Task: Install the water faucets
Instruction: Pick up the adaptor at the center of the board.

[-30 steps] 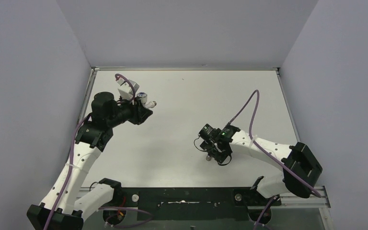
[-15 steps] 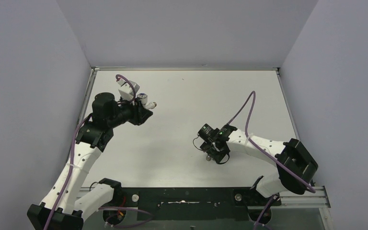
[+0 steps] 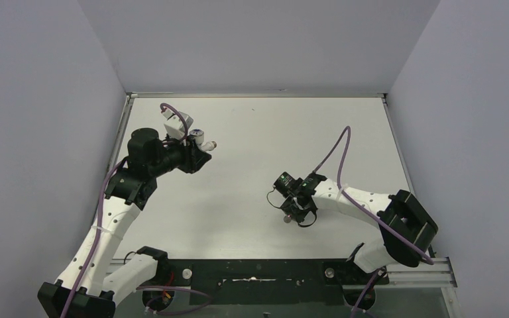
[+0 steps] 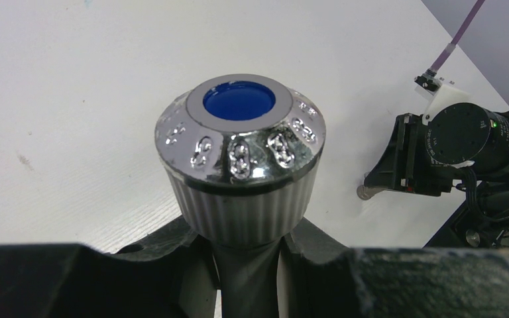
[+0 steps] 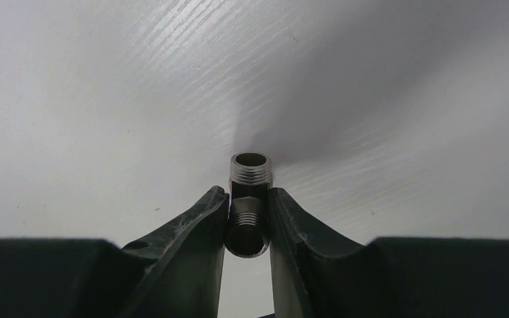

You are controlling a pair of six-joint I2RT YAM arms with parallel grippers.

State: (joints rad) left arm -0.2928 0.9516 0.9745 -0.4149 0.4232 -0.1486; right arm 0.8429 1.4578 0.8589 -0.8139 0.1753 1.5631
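My left gripper (image 3: pixel 197 151) is shut on the white tap body (image 3: pixel 203 142), held above the table at the back left. In the left wrist view the chrome knob with its blue dot (image 4: pixel 240 154) fills the middle, the fingers (image 4: pixel 172 255) clamped on the stem below it. My right gripper (image 3: pixel 287 213) is low over the table's middle right, shut on the grey threaded metal fitting (image 5: pixel 248 202). The fitting's threaded end sticks out past the fingertips (image 5: pixel 207 218). It also shows small in the top view (image 3: pixel 286 218).
The right arm's wrist and camera (image 4: pixel 467 142) show at the right of the left wrist view. A purple cable (image 3: pixel 335 152) loops up from the right arm. Grey walls close the table on three sides; a black rail (image 3: pixel 258 275) runs along the near edge.
The right arm has folded in slightly, its elbow shifting left; the gripper with the fitting stays at nearly the same spot. The left arm has not moved.
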